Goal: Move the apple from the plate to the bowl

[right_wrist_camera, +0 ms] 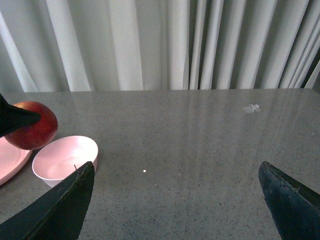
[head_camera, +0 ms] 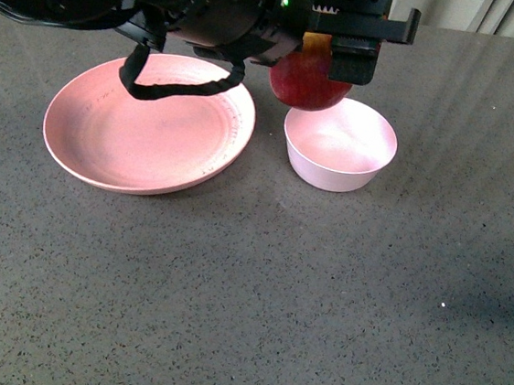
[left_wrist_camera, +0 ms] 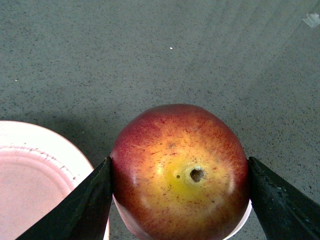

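My left gripper [head_camera: 311, 69] is shut on the apple [head_camera: 305, 83], dark red with a yellow patch, and holds it in the air over the bowl's far left rim. The pale bowl [head_camera: 339, 151] is empty, and so is the wide salmon-pink plate [head_camera: 134, 138] to its left. In the left wrist view the fingers press both sides of the apple [left_wrist_camera: 180, 170]; the plate [left_wrist_camera: 30, 175] and a sliver of the bowl's rim [left_wrist_camera: 245, 220] show beneath. My right gripper [right_wrist_camera: 176, 167] is open and empty over bare table, well apart from the apple [right_wrist_camera: 37, 125] and bowl [right_wrist_camera: 65, 157].
A black cable [head_camera: 171, 87] from the left arm hangs over the plate's far side. The grey speckled table [head_camera: 319, 300] spreads to the front and right. Pale curtains [right_wrist_camera: 150, 45] hang behind the table, and a small white scrap [right_wrist_camera: 251, 107] lies on it.
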Controlling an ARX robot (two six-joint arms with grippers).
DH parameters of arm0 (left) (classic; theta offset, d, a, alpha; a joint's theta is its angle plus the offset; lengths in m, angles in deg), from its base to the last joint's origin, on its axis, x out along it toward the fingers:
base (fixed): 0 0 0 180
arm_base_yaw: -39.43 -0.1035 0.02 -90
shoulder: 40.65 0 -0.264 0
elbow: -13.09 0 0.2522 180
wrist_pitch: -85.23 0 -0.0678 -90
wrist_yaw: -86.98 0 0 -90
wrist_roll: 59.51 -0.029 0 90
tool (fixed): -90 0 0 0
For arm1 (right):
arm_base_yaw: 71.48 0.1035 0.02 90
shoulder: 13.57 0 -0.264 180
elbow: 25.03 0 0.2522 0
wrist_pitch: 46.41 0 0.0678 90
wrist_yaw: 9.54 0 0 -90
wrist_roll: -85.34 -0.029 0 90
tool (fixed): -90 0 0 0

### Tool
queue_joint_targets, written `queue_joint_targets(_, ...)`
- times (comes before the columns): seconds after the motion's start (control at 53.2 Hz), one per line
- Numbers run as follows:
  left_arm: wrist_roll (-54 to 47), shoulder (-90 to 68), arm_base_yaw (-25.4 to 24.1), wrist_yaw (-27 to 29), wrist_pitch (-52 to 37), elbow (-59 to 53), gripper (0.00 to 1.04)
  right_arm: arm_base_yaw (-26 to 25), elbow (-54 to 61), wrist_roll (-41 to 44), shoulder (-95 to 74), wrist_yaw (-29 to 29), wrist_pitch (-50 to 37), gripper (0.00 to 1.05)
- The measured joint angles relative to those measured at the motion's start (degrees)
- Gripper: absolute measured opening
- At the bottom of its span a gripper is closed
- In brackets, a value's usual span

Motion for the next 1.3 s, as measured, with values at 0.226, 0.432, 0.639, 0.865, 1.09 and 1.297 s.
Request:
queue_joint_targets(0.226, 0.02, -2.73, 2.29, -0.39, 0.11, 1.81, 0.68, 0.0, 0.0, 0.0, 0.0, 0.0, 0.0, 0.96)
queue_joint_targets(0.432, 0.02, -6.21, 4.11, -0.61, 0.9, 5.07, 0.68, 0.0, 0.0, 0.0, 0.0, 0.02, 0.0, 0.96)
queue_joint_targets(0.639, 0.07, -8.41, 4.68, -0.46, 1.49, 6.73, 0.68, 0.0, 0.0, 0.0, 0.0, 0.0, 0.0, 0.96)
queue_joint_targets(0.865, 0.59, -10.71, 4.66, 0.37, 1.92, 8.07, 0.68, 0.0, 0.0, 0.0, 0.0, 0.0, 0.0, 0.96)
queue_joint_targets(1.09, 1.57, -10.99, 4.31, 0.98, 1.9, 8.46, 0.98, 0.0, 0.0, 0.0, 0.0, 0.0, 0.0, 0.96)
queue_joint_targets(1.297, 2.8, -10.58, 3.87, 1.57, 0.87, 8.28, 0.96, 0.0, 0.0, 0.0, 0.0, 0.0, 0.0, 0.96)
